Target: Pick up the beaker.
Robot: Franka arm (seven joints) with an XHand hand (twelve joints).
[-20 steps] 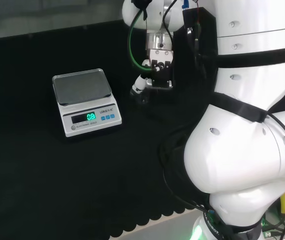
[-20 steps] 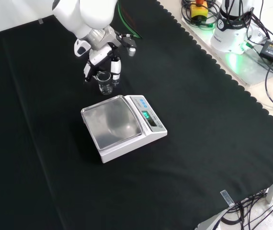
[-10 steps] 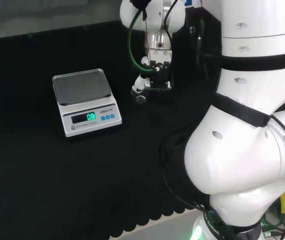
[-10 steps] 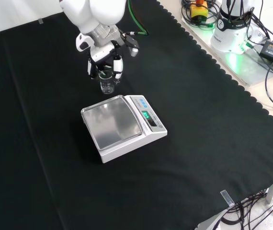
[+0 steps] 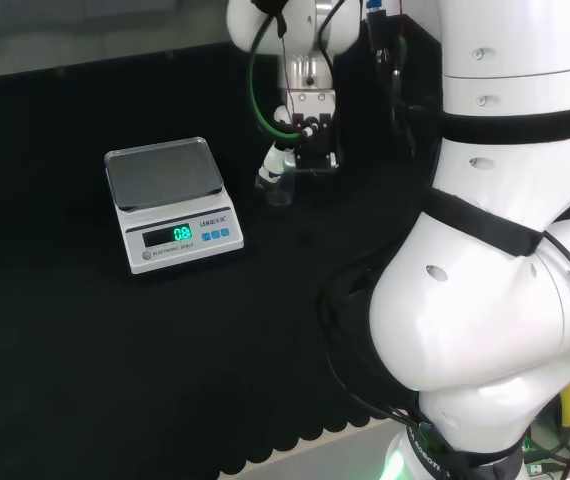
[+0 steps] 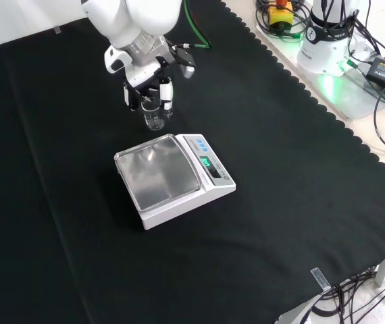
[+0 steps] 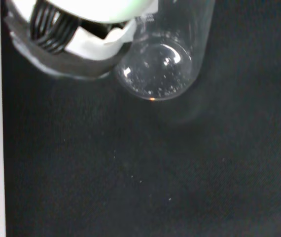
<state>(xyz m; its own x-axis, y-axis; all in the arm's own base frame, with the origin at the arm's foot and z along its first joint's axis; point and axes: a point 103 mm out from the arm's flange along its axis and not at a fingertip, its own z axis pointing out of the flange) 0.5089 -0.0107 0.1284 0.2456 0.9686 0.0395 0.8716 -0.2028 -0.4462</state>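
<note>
Pinching the small clear beaker (image 6: 154, 119) between curled fingers, the hand (image 6: 149, 82) risks letting the smooth glass slip and drop onto the table near the scale (image 6: 173, 177).

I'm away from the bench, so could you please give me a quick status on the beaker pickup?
Hand curled round the beaker. Beaker upright, beside the scale, apart from it. Nothing in the way.

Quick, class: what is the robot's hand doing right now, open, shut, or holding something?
The hand: shut on the small clear glass beaker, fingers curled round it near the white scale with the steel pan.
</note>
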